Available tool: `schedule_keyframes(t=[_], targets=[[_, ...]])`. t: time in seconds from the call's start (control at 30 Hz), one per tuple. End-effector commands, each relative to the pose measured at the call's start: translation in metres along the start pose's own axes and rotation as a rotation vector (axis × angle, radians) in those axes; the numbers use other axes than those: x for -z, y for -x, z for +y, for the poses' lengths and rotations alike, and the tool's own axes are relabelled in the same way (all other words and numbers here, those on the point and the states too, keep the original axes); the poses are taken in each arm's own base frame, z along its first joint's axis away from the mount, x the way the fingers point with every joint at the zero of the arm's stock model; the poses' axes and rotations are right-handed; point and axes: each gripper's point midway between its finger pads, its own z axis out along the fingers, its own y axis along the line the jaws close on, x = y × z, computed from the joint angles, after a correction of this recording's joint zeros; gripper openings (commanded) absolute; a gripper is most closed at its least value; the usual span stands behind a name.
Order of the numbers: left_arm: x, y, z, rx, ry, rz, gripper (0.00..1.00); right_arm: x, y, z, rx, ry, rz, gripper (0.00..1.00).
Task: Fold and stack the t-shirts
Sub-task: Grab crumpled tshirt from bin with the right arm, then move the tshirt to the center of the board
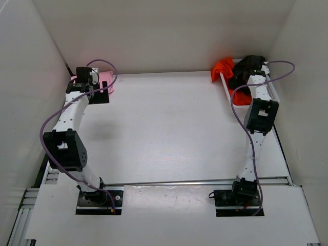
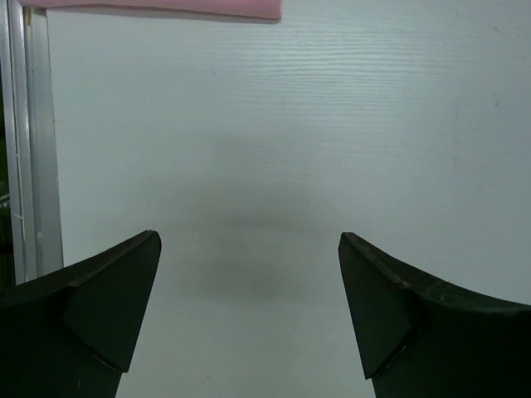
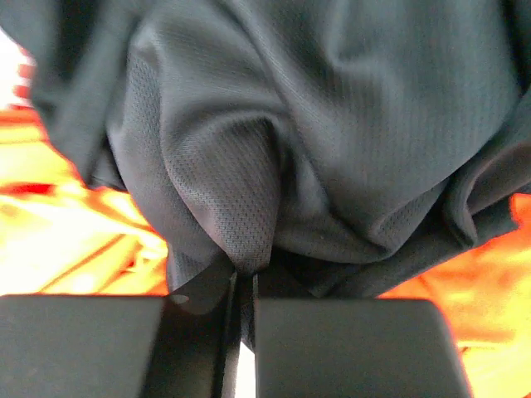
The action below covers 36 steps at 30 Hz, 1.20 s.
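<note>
The black t-shirt [image 3: 332, 124] lies bunched on the orange-red t-shirt [image 3: 75, 240], and my right gripper [image 3: 245, 286] is shut on a pinched fold of the black fabric. From above, that gripper [image 1: 247, 69] reaches into the white basket [image 1: 226, 91] at the back right. There the black shirt [image 1: 251, 62] lies on the orange-red shirt [image 1: 221, 68]. The light pink t-shirt [image 1: 106, 78] lies folded at the back left. My left gripper [image 1: 100, 94] hovers just in front of it. It is open [image 2: 249, 240] over bare table, with only the pink shirt's edge [image 2: 166, 8] showing at the top.
White walls close in the table on the left, back and right. A metal rail [image 2: 33, 141] runs along the table's left edge, close to the left gripper. The basket stands against the right wall.
</note>
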Motion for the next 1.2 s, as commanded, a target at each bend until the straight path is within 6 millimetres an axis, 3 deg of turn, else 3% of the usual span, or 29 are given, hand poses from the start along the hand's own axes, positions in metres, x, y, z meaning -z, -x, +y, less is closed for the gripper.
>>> schedule_keyframes(t=[0.0, 0.07, 0.1, 0.17, 0.23, 0.27, 0.33, 0.37, 0.43, 0.47, 0.5, 0.53, 0.6, 0.63, 0.7, 0.73, 0.83, 0.9, 0.93, 1.0, 1.03, 1.1, 1.13, 1.17], targets=[[0.018, 0.003, 0.008, 0.019, 0.000, -0.018, 1.00, 0.069, 0.068, 0.051, 0.038, 0.112, -0.233, 0.00], [0.018, 0.003, 0.011, 0.029, -0.005, -0.017, 1.00, 0.087, 0.071, 0.044, 0.102, 0.059, -0.283, 0.00], [0.018, 0.000, 0.011, 0.028, -0.005, -0.005, 1.00, 0.118, 0.085, 0.052, 0.122, 0.048, -0.359, 0.00], [0.019, -0.004, 0.009, 0.028, -0.014, 0.008, 1.00, 0.145, 0.093, 0.051, 0.209, 0.016, -0.417, 0.00], [0.028, -0.005, 0.008, 0.028, -0.025, 0.007, 1.00, 0.190, 0.103, 0.054, 0.279, -0.003, -0.488, 0.00], [0.035, -0.006, 0.007, 0.028, -0.034, 0.007, 1.00, 0.222, 0.118, 0.053, 0.278, -0.025, -0.562, 0.00], [0.044, -0.007, 0.007, 0.028, -0.034, 0.002, 1.00, 0.254, 0.125, 0.057, 0.335, -0.019, -0.603, 0.00], [0.049, -0.009, 0.007, 0.028, -0.034, 0.007, 1.00, 0.286, 0.131, 0.063, 0.333, 0.017, -0.637, 0.00], [0.069, -0.001, 0.011, 0.038, -0.036, -0.042, 1.00, 0.323, 0.134, 0.074, 0.363, 0.090, -0.660, 0.00], [0.078, 0.006, 0.009, 0.038, -0.049, -0.071, 1.00, 0.362, 0.138, 0.082, 0.358, 0.163, -0.691, 0.00], [0.095, 0.014, 0.014, 0.047, -0.041, -0.115, 1.00, 0.383, 0.132, 0.092, 0.363, 0.228, -0.692, 0.00], [0.103, 0.013, 0.012, 0.046, -0.055, -0.124, 1.00, 0.426, 0.124, 0.108, 0.380, 0.357, -0.703, 0.00], [0.126, 0.019, 0.013, 0.046, -0.054, -0.179, 1.00, 0.475, 0.111, 0.127, 0.420, 0.522, -0.719, 0.00], [0.132, 0.018, 0.013, 0.046, -0.053, -0.187, 1.00, 0.521, 0.098, 0.140, 0.435, 0.654, -0.734, 0.00], [0.151, 0.018, 0.012, 0.045, -0.062, -0.225, 1.00, 0.581, 0.071, 0.159, 0.478, 0.887, -0.701, 0.00], [0.154, 0.015, 0.012, 0.045, -0.061, -0.228, 1.00, 0.613, 0.050, 0.162, 0.494, 1.005, -0.666, 0.00], [0.163, -0.004, 0.012, 0.045, -0.062, -0.227, 1.00, 0.671, 0.005, 0.160, 0.478, 1.272, -0.518, 0.00], [0.165, -0.013, 0.014, 0.052, -0.055, -0.225, 1.00, 0.696, -0.028, 0.154, 0.451, 1.407, -0.392, 0.00], [0.166, -0.020, 0.015, 0.057, -0.058, -0.221, 1.00, 0.670, -0.052, 0.153, 0.466, 1.376, -0.305, 0.00], [0.163, -0.026, 0.014, 0.057, -0.058, -0.209, 1.00, 0.655, -0.084, 0.151, 0.454, 1.363, -0.200, 0.00], [0.164, -0.030, 0.017, 0.064, -0.052, -0.208, 1.00, 0.615, -0.106, 0.147, 0.452, 1.266, -0.135, 0.00], [0.167, -0.030, 0.020, 0.071, -0.043, -0.217, 1.00, 0.574, -0.144, 0.141, 0.456, 1.167, -0.003, 0.18], [0.164, -0.033, 0.018, 0.070, -0.053, -0.207, 1.00, 0.537, -0.168, 0.131, 0.480, 1.081, 0.069, 0.31], [0.164, -0.035, 0.018, 0.071, -0.053, -0.198, 1.00, 0.517, -0.185, 0.126, 0.496, 1.028, 0.136, 0.50]])
